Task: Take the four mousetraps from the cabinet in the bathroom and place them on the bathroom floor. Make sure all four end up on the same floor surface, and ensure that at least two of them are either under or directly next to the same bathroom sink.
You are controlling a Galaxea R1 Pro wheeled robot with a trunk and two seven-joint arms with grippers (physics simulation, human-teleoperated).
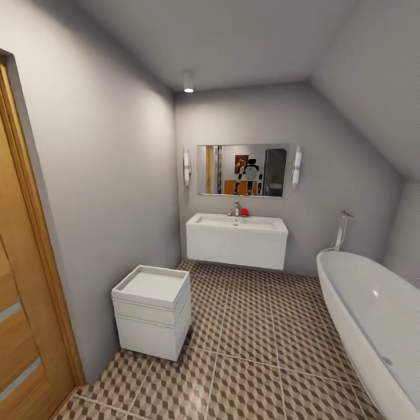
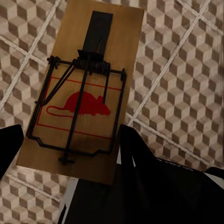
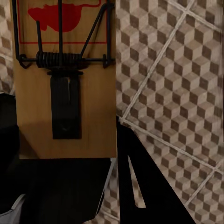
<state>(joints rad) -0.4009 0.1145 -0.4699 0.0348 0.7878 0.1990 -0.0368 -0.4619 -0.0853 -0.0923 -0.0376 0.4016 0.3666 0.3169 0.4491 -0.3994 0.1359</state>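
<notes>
In the left wrist view a brown wooden mousetrap [image 2: 88, 93] with a red mouse print and a dark spring bar sits between my left gripper's [image 2: 70, 154] black fingers [image 2: 140, 161], which are shut on its edges. My right gripper [image 3: 65, 149] is likewise shut on a second mousetrap [image 3: 65, 93]. Both traps hang above the cube-patterned bathroom floor [image 1: 251, 350]. The white wall-hung bathroom sink [image 1: 236, 239] with its chrome tap stands against the far wall ahead. The cabinet and the other two mousetraps are out of view.
A small white drawer unit [image 1: 153, 312] stands by the left wall. The white oval bathtub [image 1: 373, 326] runs along the right. A wooden door [image 1: 23, 303] is at the near left. A mirror [image 1: 242, 170] hangs above the sink. Tiled floor stretches between the unit and the tub.
</notes>
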